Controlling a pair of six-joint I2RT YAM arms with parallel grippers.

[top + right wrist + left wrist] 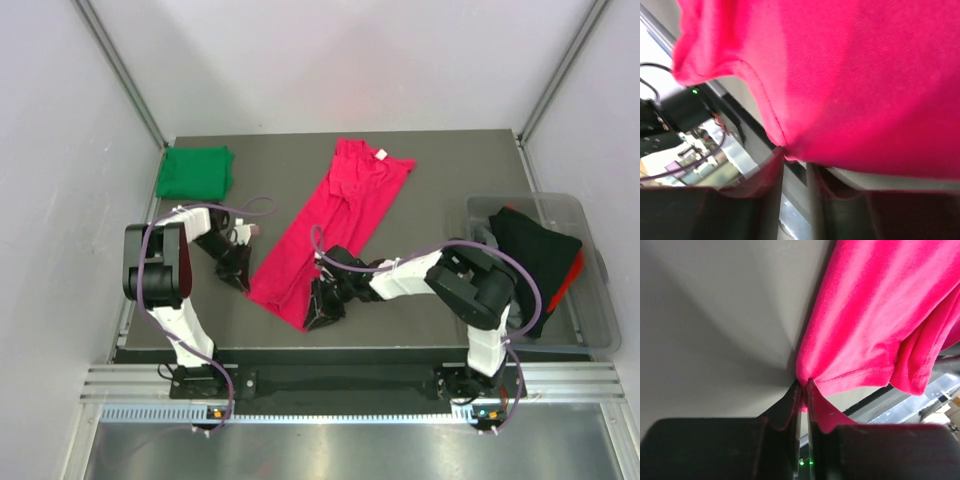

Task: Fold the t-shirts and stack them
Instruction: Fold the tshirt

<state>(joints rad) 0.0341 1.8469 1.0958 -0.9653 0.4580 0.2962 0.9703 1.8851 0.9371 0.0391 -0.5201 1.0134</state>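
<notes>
The crimson-pink t-shirt (322, 220) lies folded lengthwise in a long diagonal strip across the table's middle, its white neck label at the far end. My left gripper (240, 278) is low at the strip's near left edge. In the left wrist view this gripper (805, 386) is shut, with the pink hem (855, 377) pinched between its tips. My right gripper (322, 310) is at the strip's near corner. In the right wrist view its tips (796, 160) stand narrowly apart, and the pink cloth (850, 75) puckers into them. The green t-shirt (195, 172) lies folded at the far left corner.
A clear plastic bin (590, 300) at the table's right edge holds black and red garments. The table's near edge and metal rail (330, 385) run just below both grippers. Grey walls close in the left and right sides.
</notes>
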